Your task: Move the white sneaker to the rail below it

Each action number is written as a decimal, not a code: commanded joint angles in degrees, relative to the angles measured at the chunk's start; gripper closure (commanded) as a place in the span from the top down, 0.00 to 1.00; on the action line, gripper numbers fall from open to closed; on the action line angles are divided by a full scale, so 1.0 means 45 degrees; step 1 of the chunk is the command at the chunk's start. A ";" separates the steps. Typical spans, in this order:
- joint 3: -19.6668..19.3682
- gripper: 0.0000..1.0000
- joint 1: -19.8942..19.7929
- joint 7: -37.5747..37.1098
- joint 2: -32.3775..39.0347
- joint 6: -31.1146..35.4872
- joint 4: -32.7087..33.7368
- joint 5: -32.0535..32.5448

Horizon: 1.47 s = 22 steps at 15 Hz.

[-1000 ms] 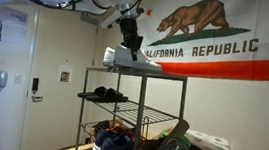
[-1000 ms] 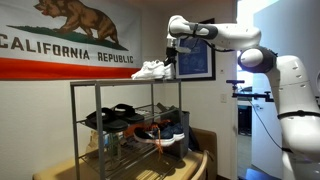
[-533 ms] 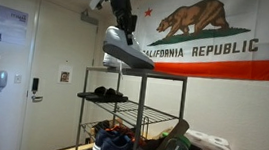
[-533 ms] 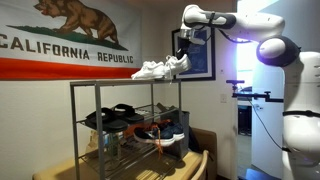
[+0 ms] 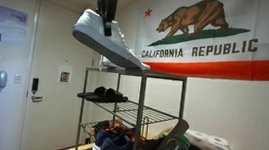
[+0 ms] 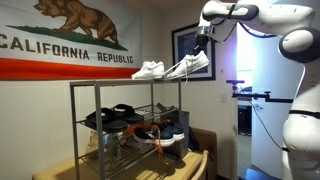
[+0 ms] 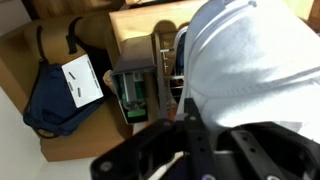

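Observation:
My gripper is shut on the white sneaker and holds it tilted in the air, off the rack's open end and above top-tier height. In an exterior view the sneaker hangs just past the rack's end, under the gripper. Its matching white mate stays on the top tier. The rail, the dark tier below the top, carries dark shoes. In the wrist view the sneaker fills the right side above my dark fingers.
Lower rack tiers hold several more shoes. A framed picture hangs close behind the held sneaker. Below, the wrist view shows a blue bag on a brown chair. A door stands beside the rack.
The sneaker has been lifted off the top tier and carried outward past the rack's end, tilting more steeply. The arm has risen. The mate has not moved.

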<state>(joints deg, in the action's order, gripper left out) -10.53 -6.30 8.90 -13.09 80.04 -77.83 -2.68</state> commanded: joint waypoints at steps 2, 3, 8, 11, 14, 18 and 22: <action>-0.0526 0.07 -0.0059 0.0860 -0.1083 -0.1127 -0.0452 -0.0524; -0.0593 0.07 -0.0022 0.1017 -0.1251 -0.1381 -0.0445 -0.0535; -0.0742 0.06 0.0115 0.1354 -0.1744 -0.2357 -0.0647 -0.0616; -0.0679 0.07 0.0125 0.1282 -0.1916 -0.2174 -0.1638 -0.0584; -0.0312 0.06 0.0055 0.1057 -0.2021 -0.1512 -0.3092 0.0110; 0.0323 0.06 0.0188 0.0766 -0.2183 0.0731 -0.5347 0.0653; 0.0861 0.06 0.0285 0.0050 -0.2224 0.3383 -0.7099 0.0805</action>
<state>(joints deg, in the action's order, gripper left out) -8.22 -5.43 12.30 -20.42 87.93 -104.12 -0.16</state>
